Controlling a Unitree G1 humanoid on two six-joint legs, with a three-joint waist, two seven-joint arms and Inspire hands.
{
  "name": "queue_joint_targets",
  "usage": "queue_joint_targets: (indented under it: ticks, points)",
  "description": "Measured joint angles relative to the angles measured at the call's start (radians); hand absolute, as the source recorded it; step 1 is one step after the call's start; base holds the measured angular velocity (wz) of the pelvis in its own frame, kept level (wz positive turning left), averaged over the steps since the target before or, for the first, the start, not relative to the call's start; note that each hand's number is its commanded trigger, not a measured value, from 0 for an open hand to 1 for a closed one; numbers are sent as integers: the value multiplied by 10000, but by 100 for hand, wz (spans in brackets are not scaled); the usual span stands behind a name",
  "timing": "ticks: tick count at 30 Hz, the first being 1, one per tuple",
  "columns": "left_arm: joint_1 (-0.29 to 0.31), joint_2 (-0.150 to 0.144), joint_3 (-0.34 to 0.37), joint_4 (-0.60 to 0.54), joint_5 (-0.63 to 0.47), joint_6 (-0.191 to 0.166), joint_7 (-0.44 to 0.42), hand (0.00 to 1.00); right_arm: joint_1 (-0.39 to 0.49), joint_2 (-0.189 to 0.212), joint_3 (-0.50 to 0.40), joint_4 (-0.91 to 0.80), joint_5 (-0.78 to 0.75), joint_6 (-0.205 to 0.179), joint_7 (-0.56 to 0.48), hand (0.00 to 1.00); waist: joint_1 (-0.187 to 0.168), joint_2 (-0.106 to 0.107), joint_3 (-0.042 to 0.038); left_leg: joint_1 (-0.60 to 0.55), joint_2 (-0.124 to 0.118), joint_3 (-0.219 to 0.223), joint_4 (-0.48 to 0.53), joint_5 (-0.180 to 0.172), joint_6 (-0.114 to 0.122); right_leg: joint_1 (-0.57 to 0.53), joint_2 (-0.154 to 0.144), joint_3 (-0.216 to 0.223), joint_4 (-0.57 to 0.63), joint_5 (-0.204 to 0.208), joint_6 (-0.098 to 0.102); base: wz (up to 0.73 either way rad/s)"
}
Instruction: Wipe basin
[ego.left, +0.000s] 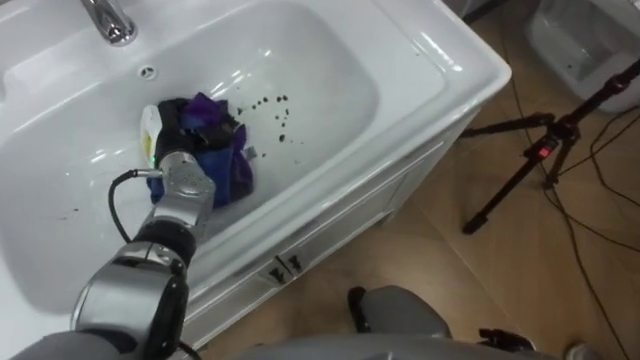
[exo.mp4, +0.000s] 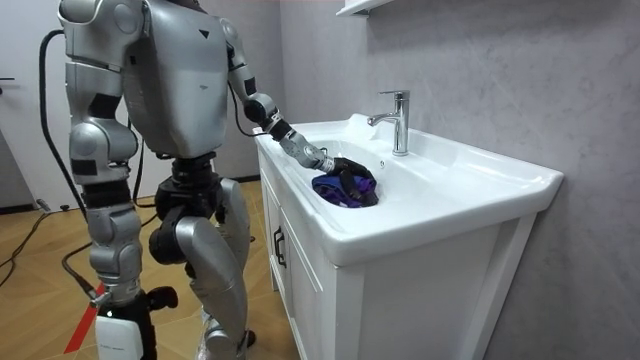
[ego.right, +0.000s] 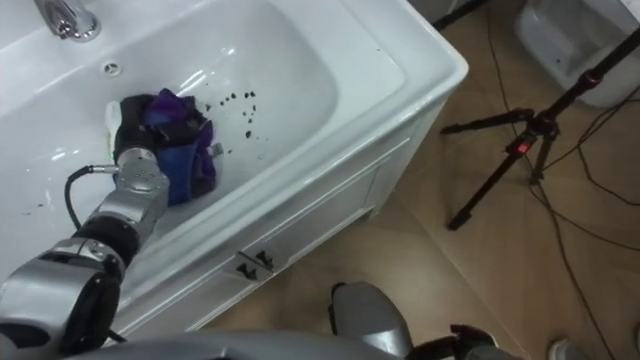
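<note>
A white basin (ego.left: 330, 70) is set in a white vanity, and I stand right in front of it. A blue and purple cloth (ego.left: 228, 165) lies bunched on the basin floor. My left hand (ego.left: 180, 118) reaches in from the lower left and sits on the cloth, with its dark fingers curled into the folds. In the room view the same hand (exo.mp4: 345, 172) rests on the cloth (exo.mp4: 340, 192) inside the bowl. A cluster of dark spots (ego.left: 272, 108) marks the basin floor just right of the cloth. My right arm hangs at my side at the room view's left.
A chrome faucet (ego.left: 110, 20) stands at the basin's back edge, with an overflow hole (ego.left: 147, 72) below it. The cabinet front (ego.left: 285, 265) has small dark handles. A black tripod (ego.left: 530, 150) and cables stand on the wooden floor to the right.
</note>
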Motion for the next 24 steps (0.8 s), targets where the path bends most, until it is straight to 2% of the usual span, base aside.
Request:
queue_joint_targets:
  ticks: [5,8,14,20,24]
  points:
    - [-569,-223,12,42,11,-143,22,100,182,90,-10,35,47,15,-10,0,-366,-109,30,-28,32,367,-8,-51,19,-112,69,184,-5,72,-7,-21]
    - [-685,-213,12,23,17,-286,49,100,287,96,-17,51,25,18,-9,0,-493,-116,35,-64,69,439,9,-96,-3,-166,146,301,-33,102,-10,-14]
    - [-716,-205,7,-18,1,-325,48,100,308,90,-18,29,25,18,4,0,-484,-119,28,-193,116,452,52,-98,-7,-195,165,279,-187,207,-14,0]
    - [-804,-218,-17,-27,-316,-354,38,100,155,98,11,-83,36,-6,-6,0,-489,4,-37,-309,180,427,115,-98,1,-125,182,231,-491,402,-8,0]
    - [-1028,-202,-198,-25,-599,-177,34,100,147,100,105,-86,223,-15,3,0,-513,33,-9,-343,186,415,156,-106,14,-108,171,216,-508,451,5,1]
